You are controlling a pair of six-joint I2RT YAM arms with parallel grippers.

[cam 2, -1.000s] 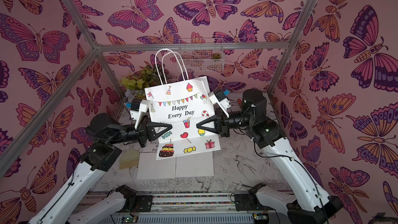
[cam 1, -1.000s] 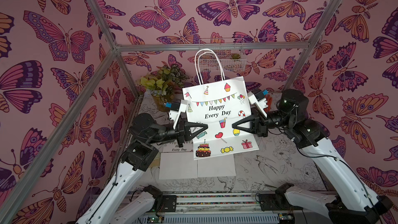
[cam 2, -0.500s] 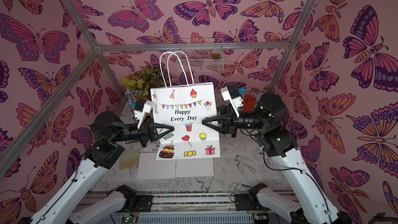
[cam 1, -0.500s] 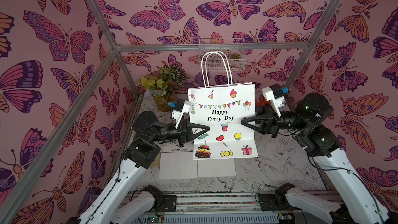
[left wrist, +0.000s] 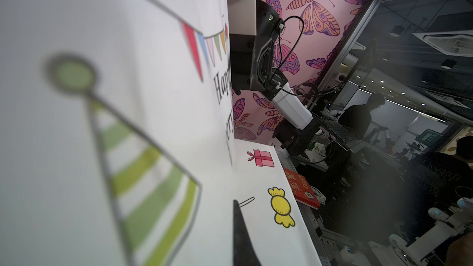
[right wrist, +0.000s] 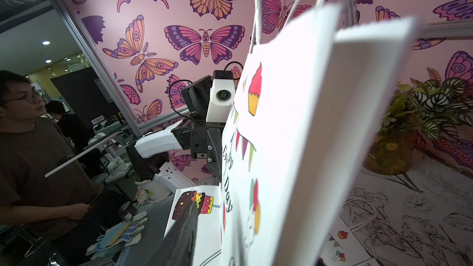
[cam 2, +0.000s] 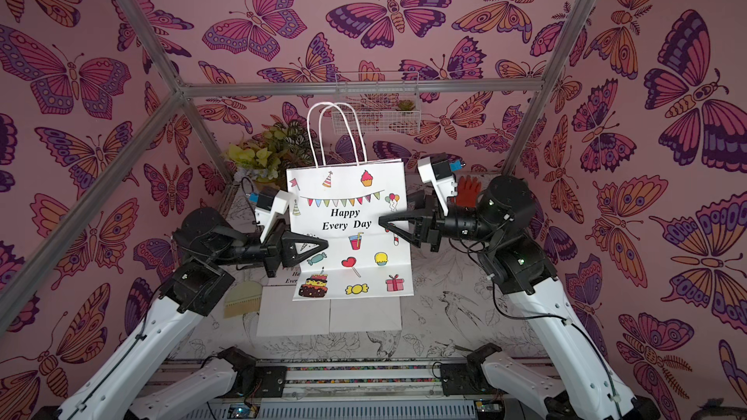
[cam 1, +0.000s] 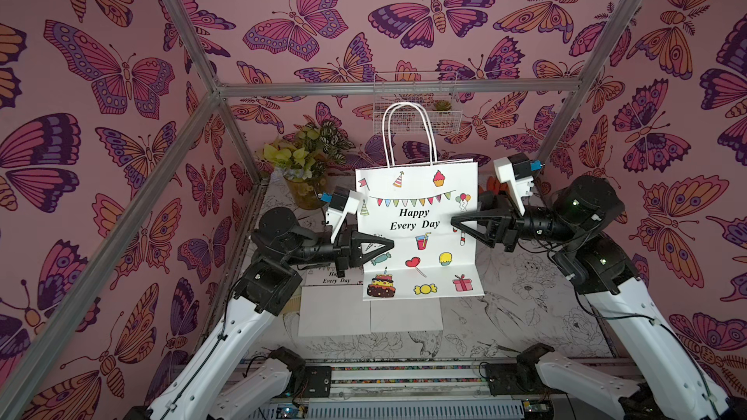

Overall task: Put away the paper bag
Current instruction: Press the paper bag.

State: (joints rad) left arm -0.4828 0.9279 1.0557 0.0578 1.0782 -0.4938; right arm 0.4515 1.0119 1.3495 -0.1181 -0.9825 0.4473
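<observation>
**DESK:** What fills the frame?

**PHOTOGRAPHER:** A sketch-printed surface (cam 1: 525,317) in a butterfly-papered booth. Over its centre the white "Happy Every Day" paper bag (cam 1: 420,200) hangs upright and nearly flat, clear of the surface. Its handles point to 12 o'clock and its bottom flap is creased forward.

**DESK:** And around it?

**PHOTOGRAPHER:** Flat white bags (cam 1: 335,313) lie on the surface at 6 o'clock beneath it. A potted plant (cam 1: 307,155) stands at 10 o'clock, and a wire basket (cam 1: 412,119) hangs on the back wall at 12.

**DESK:** Who holds the bag?

**PHOTOGRAPHER:** The left fingers (cam 1: 386,243) are clamped on its 9 o'clock edge. The right fingers (cam 1: 465,222) sit at the 3 o'clock edge, but they are open and do not pinch the paper.

**DESK:** Which step is this?

**PHOTOGRAPHER:** The flattening, by my reading: the bag is lifted but not yet stowed. The pile at 6 o'clock looks the likely home. The next move calls for closing the right fingers higher on the 3 o'clock edge. Thin paper gripped at one edge may swing or buckle.
</observation>
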